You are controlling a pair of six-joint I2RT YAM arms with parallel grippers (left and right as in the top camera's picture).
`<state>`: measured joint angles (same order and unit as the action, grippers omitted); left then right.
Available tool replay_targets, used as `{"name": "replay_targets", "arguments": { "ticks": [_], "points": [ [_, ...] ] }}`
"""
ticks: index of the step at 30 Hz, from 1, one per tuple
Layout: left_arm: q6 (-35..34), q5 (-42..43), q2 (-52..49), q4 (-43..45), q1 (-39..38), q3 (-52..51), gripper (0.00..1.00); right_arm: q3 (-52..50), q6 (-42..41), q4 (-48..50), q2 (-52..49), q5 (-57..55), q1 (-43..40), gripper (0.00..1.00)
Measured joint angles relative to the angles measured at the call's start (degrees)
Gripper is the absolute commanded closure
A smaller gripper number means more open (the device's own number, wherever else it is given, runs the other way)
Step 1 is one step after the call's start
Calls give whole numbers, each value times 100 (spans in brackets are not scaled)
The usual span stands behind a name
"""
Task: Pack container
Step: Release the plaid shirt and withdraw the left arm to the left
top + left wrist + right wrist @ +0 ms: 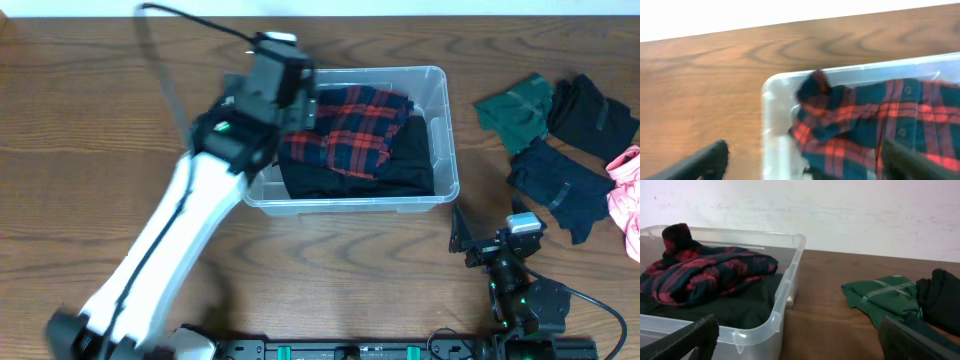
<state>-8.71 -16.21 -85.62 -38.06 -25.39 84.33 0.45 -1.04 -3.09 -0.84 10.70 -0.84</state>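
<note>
The clear plastic container (440, 95) stands at the table's middle. It holds a red-and-navy plaid shirt (350, 125) on top of black clothing (410, 160). My left gripper (295, 100) is open and empty above the container's left end. Its fingers straddle the tub's corner (771, 90) and the plaid shirt (865, 120). My right gripper (490, 235) is open and empty, low near the table's front right. It faces the gap between the container and the garments to its right.
To the right of the container lie a green garment (515, 110), a black garment (590, 115), a navy garment (555, 185) and a pink garment (628, 175). The green garment (880, 300) and the black one (942, 297) show in the right wrist view.
</note>
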Motion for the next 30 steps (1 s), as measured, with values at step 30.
{"name": "replay_targets", "arguments": {
  "ticks": [30],
  "points": [
    [-597,1019,459,-2085,2726,24,2,251,-201,444,-184,-22,0,1]
  ]
}}
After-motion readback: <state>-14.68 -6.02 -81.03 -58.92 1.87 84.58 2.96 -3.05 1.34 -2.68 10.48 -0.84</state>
